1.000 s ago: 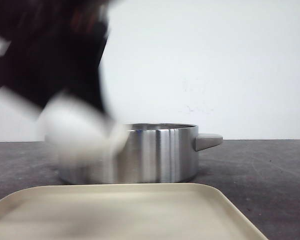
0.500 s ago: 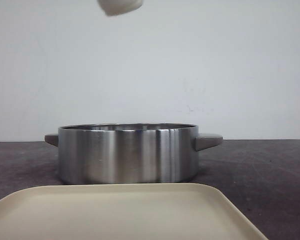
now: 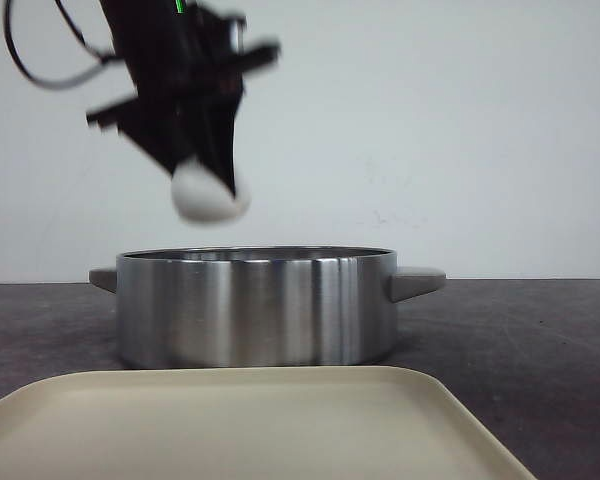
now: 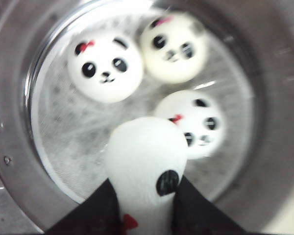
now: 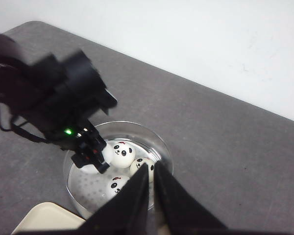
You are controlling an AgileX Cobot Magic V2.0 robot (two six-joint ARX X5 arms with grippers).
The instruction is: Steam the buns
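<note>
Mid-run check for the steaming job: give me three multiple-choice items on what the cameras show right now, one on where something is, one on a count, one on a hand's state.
1. Where is the held bun?
A. Above the pot, clear of its rim
B. Lying on the tray
C. On the table beside the pot

2. How many buns already lie inside the pot?
A. One
B. Three
C. Five

3. What is the left hand doing?
A. Open and empty
B. Shut on a bun
C. Gripping the pot's handle

Answers:
1. A: the front view shows it hanging over the pot's left side, with wall visible between bun and rim, and the tray bare.
2. B: the left wrist view shows three panda faces on the pot's floor.
3. B: the left wrist view shows dark fingers pressing both sides of the bun.
</note>
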